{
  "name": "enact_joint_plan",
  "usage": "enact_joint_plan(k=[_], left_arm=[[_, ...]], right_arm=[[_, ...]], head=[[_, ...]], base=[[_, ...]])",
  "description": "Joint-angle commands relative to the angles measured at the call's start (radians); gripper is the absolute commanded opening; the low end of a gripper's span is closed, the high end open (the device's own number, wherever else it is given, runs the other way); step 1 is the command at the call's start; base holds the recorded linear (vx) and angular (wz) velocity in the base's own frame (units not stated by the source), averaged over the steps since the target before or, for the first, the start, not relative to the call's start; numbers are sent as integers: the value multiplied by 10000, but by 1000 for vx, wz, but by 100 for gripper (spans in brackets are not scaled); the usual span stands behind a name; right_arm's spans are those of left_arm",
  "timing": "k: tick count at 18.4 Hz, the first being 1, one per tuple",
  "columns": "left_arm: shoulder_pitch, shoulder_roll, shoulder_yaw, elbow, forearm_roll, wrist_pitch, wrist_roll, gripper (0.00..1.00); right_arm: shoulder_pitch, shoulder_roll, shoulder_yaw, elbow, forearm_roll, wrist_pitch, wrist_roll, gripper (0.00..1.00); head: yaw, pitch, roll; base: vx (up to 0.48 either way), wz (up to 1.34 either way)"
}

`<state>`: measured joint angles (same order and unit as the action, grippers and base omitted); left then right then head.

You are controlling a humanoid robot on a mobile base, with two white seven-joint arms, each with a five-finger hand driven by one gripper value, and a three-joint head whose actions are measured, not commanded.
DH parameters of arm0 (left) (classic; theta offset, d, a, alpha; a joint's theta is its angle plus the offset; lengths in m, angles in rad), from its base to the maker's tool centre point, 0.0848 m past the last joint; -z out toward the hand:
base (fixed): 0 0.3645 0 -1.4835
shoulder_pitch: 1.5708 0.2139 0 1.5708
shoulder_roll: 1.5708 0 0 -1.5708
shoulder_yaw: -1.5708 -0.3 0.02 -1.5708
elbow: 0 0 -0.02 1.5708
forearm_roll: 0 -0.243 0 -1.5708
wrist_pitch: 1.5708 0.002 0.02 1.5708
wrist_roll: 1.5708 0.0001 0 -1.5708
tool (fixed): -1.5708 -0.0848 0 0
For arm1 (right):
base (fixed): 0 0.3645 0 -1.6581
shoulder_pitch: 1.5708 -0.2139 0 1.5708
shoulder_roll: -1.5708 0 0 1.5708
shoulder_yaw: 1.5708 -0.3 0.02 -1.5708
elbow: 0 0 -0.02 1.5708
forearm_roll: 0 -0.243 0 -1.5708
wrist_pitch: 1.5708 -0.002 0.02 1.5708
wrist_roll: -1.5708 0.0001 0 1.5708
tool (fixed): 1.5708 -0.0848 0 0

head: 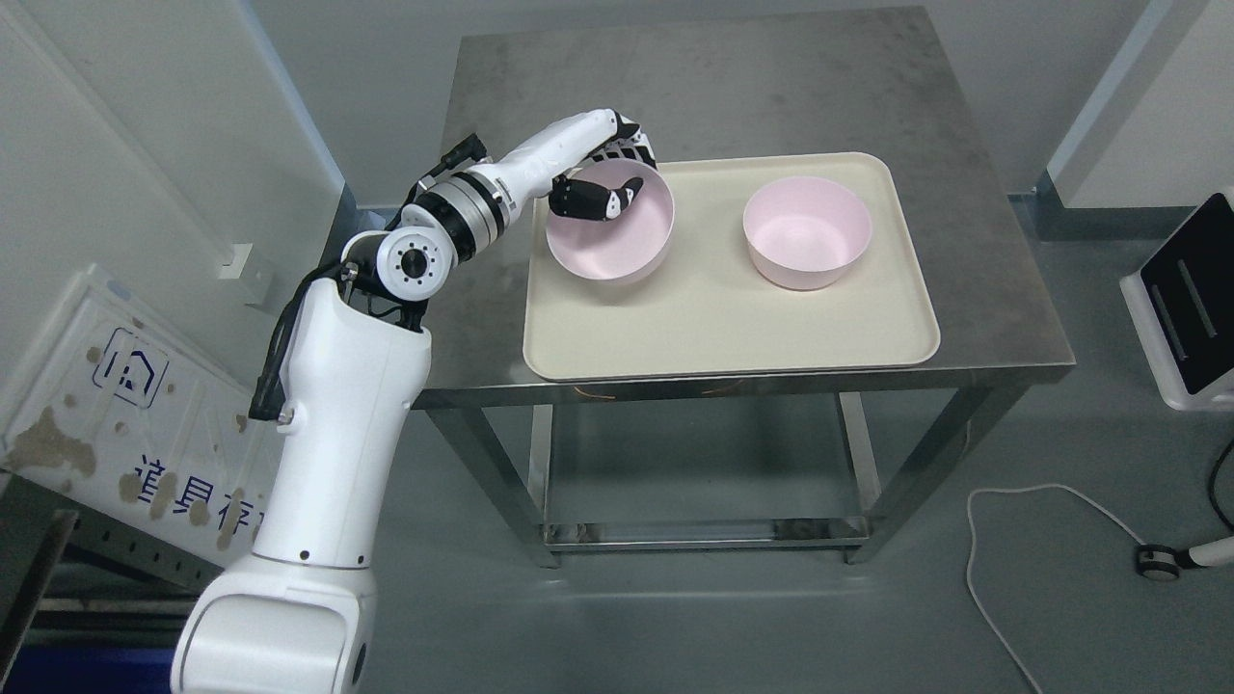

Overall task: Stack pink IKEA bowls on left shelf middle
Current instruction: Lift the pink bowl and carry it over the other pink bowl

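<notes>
Nearest the camera, the white left arm (337,414) rises from the lower left and bends over the steel table (733,87). Its left hand (603,178) grips the far-left rim of the left pink bowl (609,226), thumb inside, other fingers outside. That bowl sits tilted at the left end of a cream tray (723,328). Well apart, the right pink bowl (808,231) stands upright on the tray's right side.
</notes>
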<state>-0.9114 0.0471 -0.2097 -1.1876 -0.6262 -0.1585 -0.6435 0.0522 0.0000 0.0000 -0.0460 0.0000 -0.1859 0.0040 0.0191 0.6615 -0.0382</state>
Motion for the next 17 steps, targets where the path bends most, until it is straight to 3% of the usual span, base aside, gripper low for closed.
enact_joint_plan(k=[1,4,7,9,12,17], left_arm=[[-1102,-296,-1136,201,538,97,37,1],[-1347,-296,-2944,584,846,97,923,1],[-1624,-296,-4924,1397,1978,113,2948,1],[-1624,-296,-5799,1552,2608,234,3289,2],[-1624,-296,-6462,1903,2826,251,3290,2],[-2297,-296,-6433,2594,3100,465,3656,3]], right_arm=[[0,-175,-92,0,77,2,-9,100],[0,-175,-107,0,77,2,-9,100],[0,-175,-107,0,77,2,-9,100],[0,-175,-107,0,77,2,-9,100],[0,-175,-107,0,77,2,-9,100],[0,-175,-107,0,77,2,-9,100]], head=[[0,0,0],[0,0,0],[0,0,0],[0,0,0],[0,0,0],[0,0,0]], base=[[0,0],[0,0],[0,0],[0,0],[0,0],[0,0]])
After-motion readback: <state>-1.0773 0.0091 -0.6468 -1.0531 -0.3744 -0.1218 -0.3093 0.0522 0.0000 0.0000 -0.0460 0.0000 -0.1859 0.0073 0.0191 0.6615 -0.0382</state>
